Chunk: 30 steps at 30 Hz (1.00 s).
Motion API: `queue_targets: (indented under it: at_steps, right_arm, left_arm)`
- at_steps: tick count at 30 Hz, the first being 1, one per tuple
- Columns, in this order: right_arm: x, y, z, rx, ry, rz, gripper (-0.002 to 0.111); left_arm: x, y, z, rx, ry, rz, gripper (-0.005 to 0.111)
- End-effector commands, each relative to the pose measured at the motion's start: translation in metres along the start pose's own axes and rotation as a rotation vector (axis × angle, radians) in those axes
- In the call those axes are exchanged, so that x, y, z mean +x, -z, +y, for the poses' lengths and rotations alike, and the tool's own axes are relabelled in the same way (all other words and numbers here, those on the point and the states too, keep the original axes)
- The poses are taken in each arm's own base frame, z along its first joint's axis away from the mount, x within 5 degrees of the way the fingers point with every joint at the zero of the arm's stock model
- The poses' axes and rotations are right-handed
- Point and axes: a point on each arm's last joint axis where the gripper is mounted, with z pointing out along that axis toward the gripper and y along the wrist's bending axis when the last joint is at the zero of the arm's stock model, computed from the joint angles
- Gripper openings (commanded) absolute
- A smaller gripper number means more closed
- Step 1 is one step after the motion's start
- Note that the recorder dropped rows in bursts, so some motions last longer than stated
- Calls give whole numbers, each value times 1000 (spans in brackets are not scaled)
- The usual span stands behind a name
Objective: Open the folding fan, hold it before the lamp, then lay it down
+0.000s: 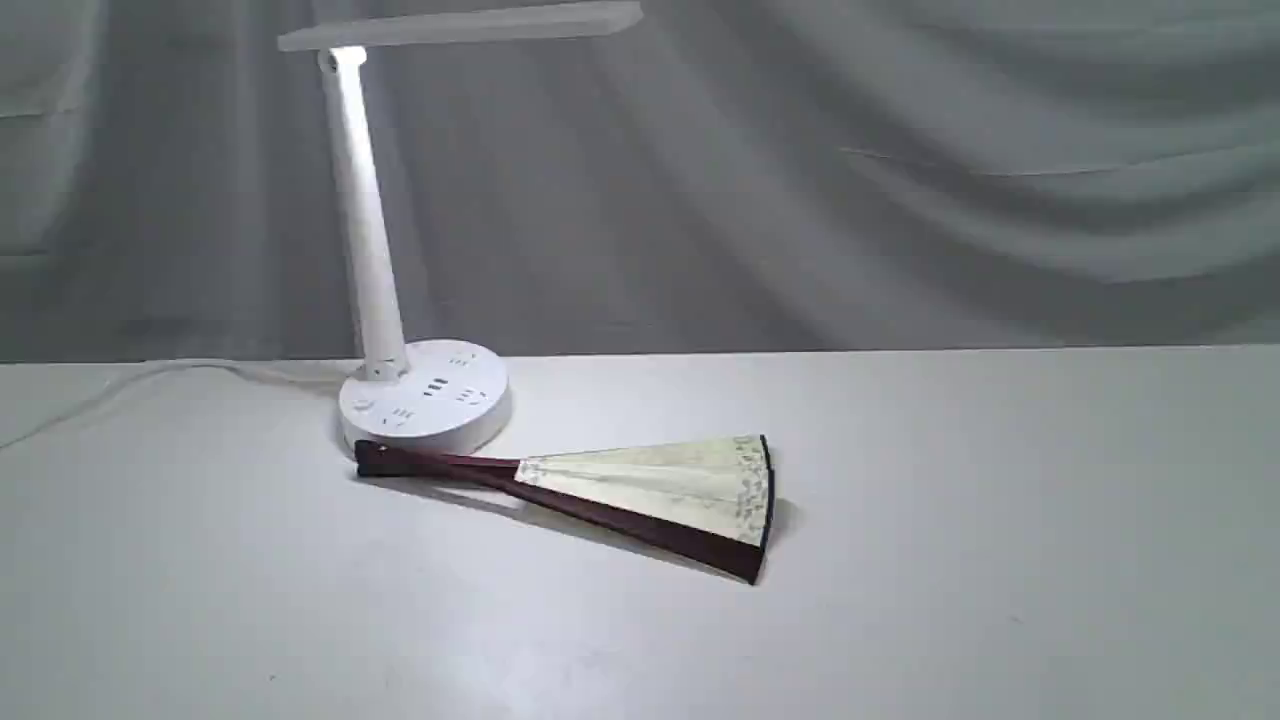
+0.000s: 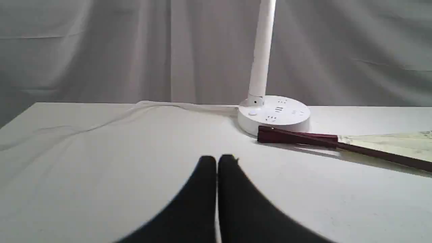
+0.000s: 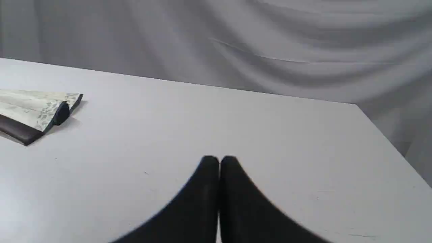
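Note:
The folding fan [image 1: 640,490] lies on the white table, only slightly spread, its dark maroon ribs meeting at the pivot right against the lamp base. Its cream leaf with a patterned border points right. The white lamp [image 1: 375,250] stands at the back left, lit, with its bar head over the table. Neither arm shows in the exterior view. My left gripper [image 2: 217,158] is shut and empty above the bare table, short of the fan [image 2: 337,143] and lamp [image 2: 273,114]. My right gripper [image 3: 219,158] is shut and empty too, well away from the fan's leaf end [image 3: 37,111].
A white cord [image 1: 150,380] runs from the lamp base off toward the table's left edge. Grey draped cloth [image 1: 900,180] hangs behind the table. The table's far right corner [image 3: 357,105] shows in the right wrist view.

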Motion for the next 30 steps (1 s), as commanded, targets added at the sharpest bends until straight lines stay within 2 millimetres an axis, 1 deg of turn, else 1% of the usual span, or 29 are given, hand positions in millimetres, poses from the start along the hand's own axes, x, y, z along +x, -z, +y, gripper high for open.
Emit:
queue_targets:
  at_steps: [1, 4, 8, 12, 16, 18, 19, 23, 25, 27, 28, 30]
  right_arm:
    - [0, 0, 0, -1, 2, -12, 0]
    - [-2, 0, 0, 2, -1, -33, 0]
    - [-7, 0, 0, -1, -71, -92, 0]
    - [-12, 1, -1, -1, -138, -147, 0]
    - [-18, 2, -3, 4, -226, -215, 0]
    - [-20, 3, -3, 1, -256, -221, 0]
    - [-25, 4, -4, 1, -259, -237, 0]
    - [-48, 13, -7, -2, -264, -299, 0]
    - [-64, 20, -9, -10, -262, -328, 0]
    - [-79, 28, -11, -12, -260, -372, 0]
    - [-82, 30, -11, -12, -260, -379, 0]
    - [-97, 38, -13, -15, -258, -418, 0]
  left_arm:
    - [0, 0, 0, -1, 1, -16, 0]
    - [-2, 0, 0, 1, 1, -37, 0]
    - [-3, 0, 0, 1, 3, -49, 0]
    - [-10, 1, -1, 20, 139, -115, 0]
    - [-13, 1, -1, 31, 216, -158, 0]
    - [-13, 1, -1, 34, 249, -152, 0]
    - [-12, 1, -2, 35, 256, -140, 0]
    - [-36, 8, -3, 51, 280, -191, 0]
    - [-54, 15, -4, 63, 294, -230, 0]
    - [-66, 20, -5, 73, 305, -253, 0]
    - [-74, 24, -5, 77, 304, -268, 0]
    - [-88, 31, -6, 86, 302, -284, 0]
